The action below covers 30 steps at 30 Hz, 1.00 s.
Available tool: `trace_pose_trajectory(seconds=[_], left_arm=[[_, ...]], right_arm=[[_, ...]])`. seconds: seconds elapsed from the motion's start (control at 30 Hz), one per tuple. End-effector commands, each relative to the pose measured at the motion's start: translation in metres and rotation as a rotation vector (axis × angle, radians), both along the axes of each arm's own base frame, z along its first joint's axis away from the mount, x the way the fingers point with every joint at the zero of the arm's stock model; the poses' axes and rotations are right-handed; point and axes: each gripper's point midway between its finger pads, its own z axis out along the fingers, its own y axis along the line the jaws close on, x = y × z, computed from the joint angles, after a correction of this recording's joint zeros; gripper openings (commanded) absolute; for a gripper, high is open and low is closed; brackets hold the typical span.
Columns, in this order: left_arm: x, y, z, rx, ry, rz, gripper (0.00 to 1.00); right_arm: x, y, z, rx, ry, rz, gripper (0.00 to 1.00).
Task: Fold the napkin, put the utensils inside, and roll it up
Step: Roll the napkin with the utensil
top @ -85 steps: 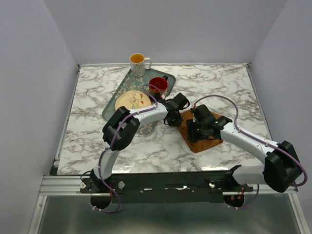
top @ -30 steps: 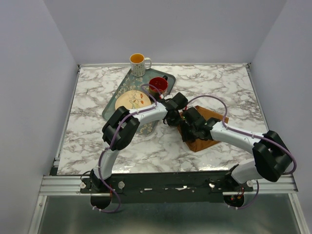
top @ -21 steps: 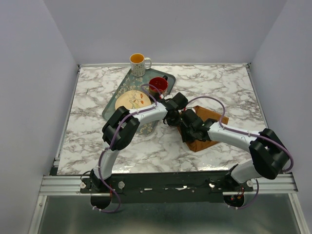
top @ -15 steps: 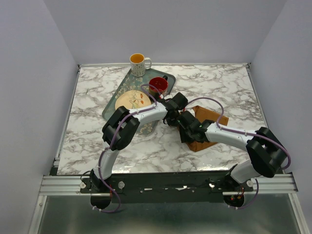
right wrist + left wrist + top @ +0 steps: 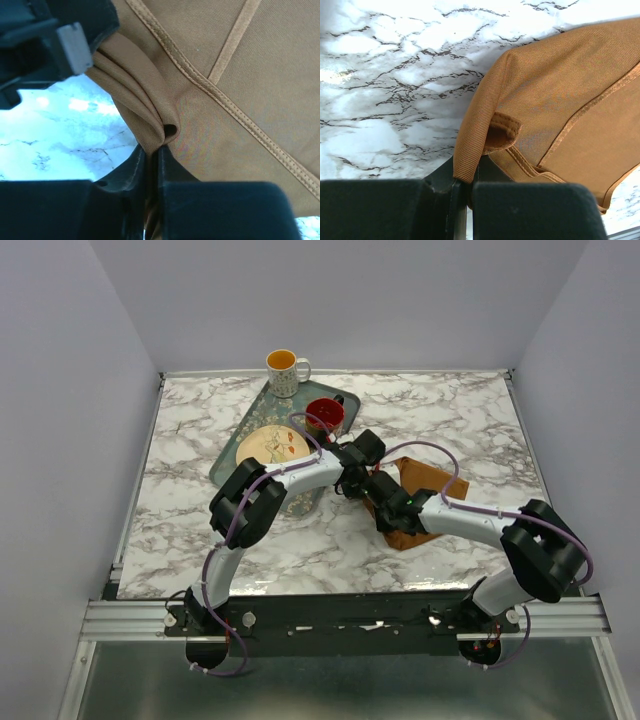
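Right jaws newly leftward beside left jaws, both tight on bunched edge of napkin

There is one rust-brown napkin on the marble table, right of its centre. One dark green tray sits toward the far left corner, with one plate and one red cup on it. One white-and-orange mug stands by the far edge, making two drinking vessels. Two robot arms reach in from the near edge: left arm and right arm.
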Motion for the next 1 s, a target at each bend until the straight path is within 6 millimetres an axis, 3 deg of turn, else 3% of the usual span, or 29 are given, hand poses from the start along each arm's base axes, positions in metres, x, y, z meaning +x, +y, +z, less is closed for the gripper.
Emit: trace_pose_trajectory(seconds=[0.0,0.07,0.3,0.5,0.77,0.8,0.97], left_arm=[[-0.005,0.023,-0.015,0.101,0.008,-0.011,0.0],[-0.003,0.024,-0.014,0.106,0.0,-0.018,0.0],[0.007,0.017,-0.001,0.103,-0.058,-0.107,0.02],[0.022,0.015,0.03,0.042,-0.175,-0.159,0.37],[0.032,0.011,0.053,-0.045,-0.204,-0.198,0.66],[0.033,0.012,0.056,-0.055,-0.206,-0.202,0.77],[0.036,0.022,0.08,-0.041,-0.253,-0.223,0.88]], right_arm=[[-0.013,0.011,-0.016,0.032,0.038,0.06,0.11],[-0.015,0.014,-0.016,0.052,0.042,0.071,0.02],[-0.023,0.03,-0.016,0.165,0.045,0.122,0.01],[-0.029,0.032,-0.02,0.22,0.052,0.132,0.01],[-0.035,0.032,-0.025,0.305,0.078,0.137,0.01],[-0.036,0.031,-0.027,0.317,0.087,0.14,0.01],[-0.043,0.041,-0.03,0.398,0.136,0.177,0.01]])
